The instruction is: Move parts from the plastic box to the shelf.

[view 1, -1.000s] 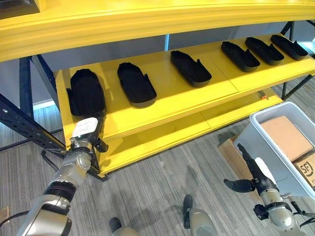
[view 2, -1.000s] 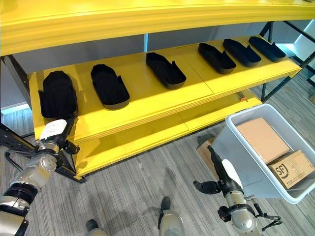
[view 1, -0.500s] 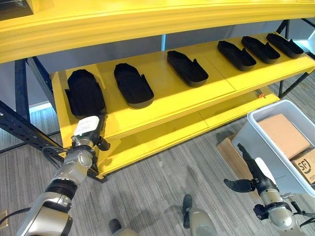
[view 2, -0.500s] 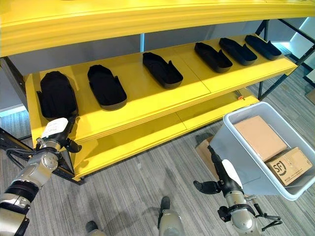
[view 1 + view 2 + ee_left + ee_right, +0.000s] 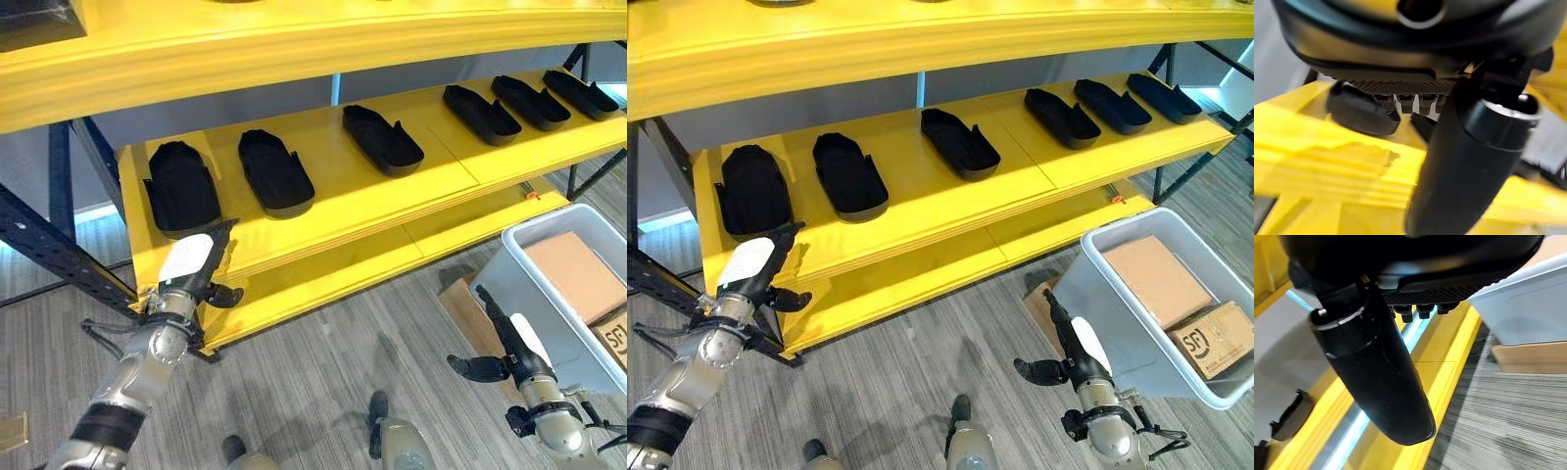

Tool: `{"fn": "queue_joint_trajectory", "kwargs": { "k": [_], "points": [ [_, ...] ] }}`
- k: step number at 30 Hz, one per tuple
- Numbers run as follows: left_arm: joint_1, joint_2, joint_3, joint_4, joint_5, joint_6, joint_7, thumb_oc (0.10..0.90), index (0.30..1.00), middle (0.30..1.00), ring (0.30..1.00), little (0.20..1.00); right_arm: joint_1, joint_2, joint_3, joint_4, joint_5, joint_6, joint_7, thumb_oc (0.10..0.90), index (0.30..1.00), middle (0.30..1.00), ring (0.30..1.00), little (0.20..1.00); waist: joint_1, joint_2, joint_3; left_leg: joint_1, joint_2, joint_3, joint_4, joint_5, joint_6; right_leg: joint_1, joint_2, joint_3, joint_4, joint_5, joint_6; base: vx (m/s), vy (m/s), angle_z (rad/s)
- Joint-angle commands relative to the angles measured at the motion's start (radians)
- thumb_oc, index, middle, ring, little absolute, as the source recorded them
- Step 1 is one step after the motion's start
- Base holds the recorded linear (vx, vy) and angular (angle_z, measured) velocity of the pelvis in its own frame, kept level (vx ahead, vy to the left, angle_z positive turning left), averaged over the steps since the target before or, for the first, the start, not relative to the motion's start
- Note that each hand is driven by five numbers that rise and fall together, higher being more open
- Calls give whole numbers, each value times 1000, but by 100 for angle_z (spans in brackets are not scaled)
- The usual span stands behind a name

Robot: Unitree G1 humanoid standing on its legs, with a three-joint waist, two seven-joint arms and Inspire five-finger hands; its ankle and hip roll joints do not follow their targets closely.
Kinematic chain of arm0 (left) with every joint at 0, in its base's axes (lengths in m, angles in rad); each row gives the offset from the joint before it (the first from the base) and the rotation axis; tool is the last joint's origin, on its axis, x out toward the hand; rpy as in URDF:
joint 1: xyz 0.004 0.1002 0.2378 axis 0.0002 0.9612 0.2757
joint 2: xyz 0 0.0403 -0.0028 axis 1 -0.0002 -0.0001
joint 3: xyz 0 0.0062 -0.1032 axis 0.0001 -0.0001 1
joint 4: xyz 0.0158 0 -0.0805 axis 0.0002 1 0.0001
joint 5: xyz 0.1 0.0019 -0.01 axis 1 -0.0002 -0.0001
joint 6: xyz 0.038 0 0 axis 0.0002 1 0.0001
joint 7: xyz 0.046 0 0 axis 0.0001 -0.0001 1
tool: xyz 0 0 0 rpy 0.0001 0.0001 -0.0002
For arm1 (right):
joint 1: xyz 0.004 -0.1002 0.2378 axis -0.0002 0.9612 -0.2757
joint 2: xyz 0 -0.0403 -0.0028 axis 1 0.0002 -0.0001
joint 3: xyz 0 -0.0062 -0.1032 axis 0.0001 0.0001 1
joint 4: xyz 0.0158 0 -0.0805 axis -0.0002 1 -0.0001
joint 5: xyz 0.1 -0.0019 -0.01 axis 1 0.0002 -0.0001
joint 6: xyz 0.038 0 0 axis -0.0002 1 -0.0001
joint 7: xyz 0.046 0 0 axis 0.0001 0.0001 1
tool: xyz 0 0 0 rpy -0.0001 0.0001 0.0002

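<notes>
Several black moulded parts lie in a row on the yellow shelf (image 5: pixel 343 201); the leftmost part (image 5: pixel 181 186) is nearest my left hand (image 5: pixel 191 266). That hand hangs open just in front of the shelf's front edge, below this part, holding nothing. The left wrist view shows the same part (image 5: pixel 1359 115) past its straight fingers. My right hand (image 5: pixel 500 343) is open and empty, low beside the grey plastic box (image 5: pixel 505 289), whose wall (image 5: pixel 1528 308) shows in the right wrist view.
The plastic box holds two cardboard boxes (image 5: pixel 578 274) and stands on a flat cardboard piece (image 5: pixel 456 294). A lower yellow shelf level (image 5: pixel 392 259) sits under the parts. A dark blue rack post (image 5: pixel 59 255) slants at the left. Grey floor lies between my hands.
My left hand has risen a little near the leftmost part, and its fingers now stretch out straight towards the shelf edge. The camera shifted slightly. The right hand has stayed put.
</notes>
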Motion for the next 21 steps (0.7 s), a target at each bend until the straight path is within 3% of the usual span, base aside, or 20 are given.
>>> {"fn": "queue_joint_trajectory", "kwargs": {
  "k": [1, 4, 6, 7, 13, 15, 18, 20, 21],
  "points": [
    [-45, 10, 84, -106, -180, -122, 7, 900, 1000, 1000, 1000, 1000, -50, -31, -114, -77, 39, -80, -40, 900, 1000, 1000, 1000, 1000, -5, 12, -46, -17, 22, -14, -34, 132, 24, 101, -48, 61, 140, -143, 47, 0, 0, 0],
    [6, -55, 98, -158, -451, -181, -27, 900, 1000, 1000, 1000, 1000, -52, -32, -116, -91, 54, -94, -41, 900, 1000, 1000, 1000, 1000, -7, 20, -53, 11, 23, -16, -41, 131, 25, 125, -47, 59, 149, -156, 43, 19, -20, 1],
    [25, -74, 103, -171, -500, -188, -34, 900, 1000, 1000, 1000, 1000, -53, -31, -116, -96, 59, -98, -39, 900, 1000, 1000, 1000, 1000, -8, 26, -59, 16, 26, -18, -48, 137, 26, 132, -42, 55, 143, -153, 40, 7, -31, 6],
    [53, -135, 99, -194, -663, -212, -71, 900, 1000, 1000, 1000, 1000, -55, -28, -111, -98, 62, -108, -43, 900, 1000, 1000, 1000, 1000, -9, 33, -63, 37, 29, -16, -61, 145, 25, 145, -34, 53, 146, -162, 35, 8, -47, 5],
    [161, -271, 67, -267, -862, -208, -136, 900, 1000, 1000, 1000, 1000, -26, -18, -99, -119, 67, -120, -30, 900, 1000, 1000, 1000, 1000, -12, 60, -87, 77, 60, -29, -104, 183, 27, 168, 12, 41, 165, -204, 10, -12, -77, 1],
    [185, -317, 28, -246, -919, -203, -152, 900, 1000, 1000, 1000, 1000, -30, -34, -81, -121, 72, -125, -26, 900, 1000, 1000, 1000, 1000, -6, 75, -85, 86, 73, -52, -127, 247, 19, 161, 36, 36, 194, -223, -7, -83, -89, 4],
    [237, -347, 0, -246, -970, -183, -187, 900, 1000, 1000, 1000, 1000, -30, -41, -78, -145, 98, -135, -13, 900, 1000, 1000, 1000, 1000, 3, 82, -85, 92, 92, -63, -162, 289, 19, 157, 67, 37, 203, -237, -25, -87, -125, 2],
    [292, -359, -38, -239, -1006, -167, -225, 900, 1000, 1000, 1000, 1000, -13, -30, -69, -138, 199, -155, 20, 900, 1000, 1000, 1000, 1000, 19, 93, -89, 67, 124, -89, -168, 419, -12, 168, 118, 25, 176, -238, -54, -82, -163, 3],
    [292, -359, -38, -238, -1007, -167, -226, 900, 1000, 1000, 1000, 1000, -13, -31, -69, -138, 200, -155, 20, 900, 1000, 1000, 1000, 1000, 17, 95, -89, 66, 126, -91, -171, 422, -13, 169, 121, 23, 173, -237, -55, -63, -77, 2]
  ]
}}
